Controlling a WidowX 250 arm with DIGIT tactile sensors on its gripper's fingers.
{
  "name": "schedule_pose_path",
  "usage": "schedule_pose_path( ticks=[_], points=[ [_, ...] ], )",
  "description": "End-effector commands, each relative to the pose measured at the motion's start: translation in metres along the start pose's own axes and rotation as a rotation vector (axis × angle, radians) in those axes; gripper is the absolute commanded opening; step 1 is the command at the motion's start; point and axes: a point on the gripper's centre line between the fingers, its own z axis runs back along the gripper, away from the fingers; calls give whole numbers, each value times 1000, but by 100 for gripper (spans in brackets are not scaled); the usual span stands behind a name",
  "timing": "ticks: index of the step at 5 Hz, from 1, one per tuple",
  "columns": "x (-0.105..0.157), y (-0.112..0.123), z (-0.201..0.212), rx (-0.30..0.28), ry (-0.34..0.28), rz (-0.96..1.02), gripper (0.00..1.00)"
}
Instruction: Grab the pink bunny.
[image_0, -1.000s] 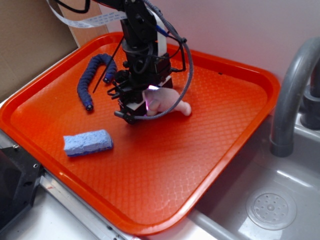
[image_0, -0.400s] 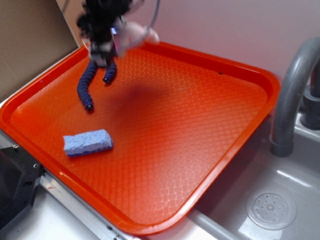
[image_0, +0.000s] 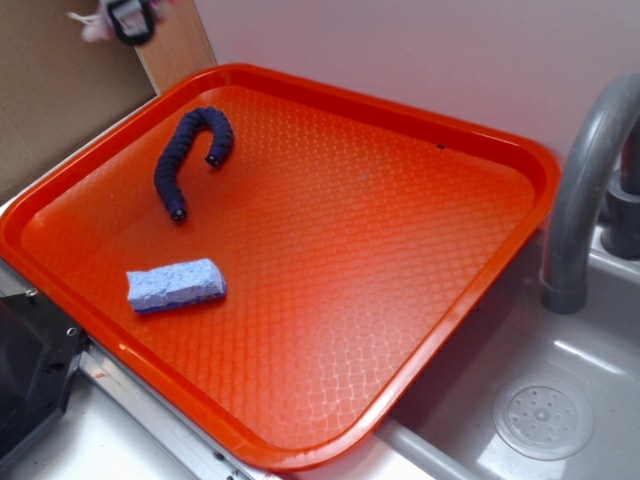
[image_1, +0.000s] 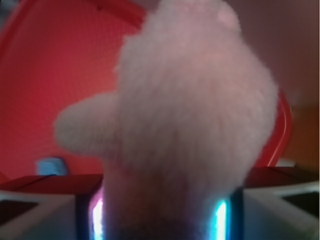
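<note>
The pink bunny (image_1: 190, 115) fills the wrist view, a pale pink plush held between my two lit finger pads (image_1: 96, 220). My gripper (image_1: 159, 220) is shut on its lower body. In the exterior view my gripper (image_0: 128, 17) is high at the top left corner, above the tray's far left edge, mostly cut off by the frame. A bit of pale bunny fur (image_0: 93, 26) shows beside it.
An orange tray (image_0: 480, 250) holds a dark blue worm-like toy (image_0: 185, 150) at its far left and a light blue sponge (image_0: 175, 284) near its front left. A grey faucet (image_0: 580, 190) and sink (image_0: 540, 420) lie to the right. Cardboard (image_0: 60, 100) stands behind left.
My gripper rose from the middle of the tray with the bunny in it and moved up and left, now nearly out of the exterior view.
</note>
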Motion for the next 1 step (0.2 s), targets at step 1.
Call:
schedule_pose_path(
  ticks=[1],
  points=[
    [8,-28,13,56,-81,314,0]
  ],
)
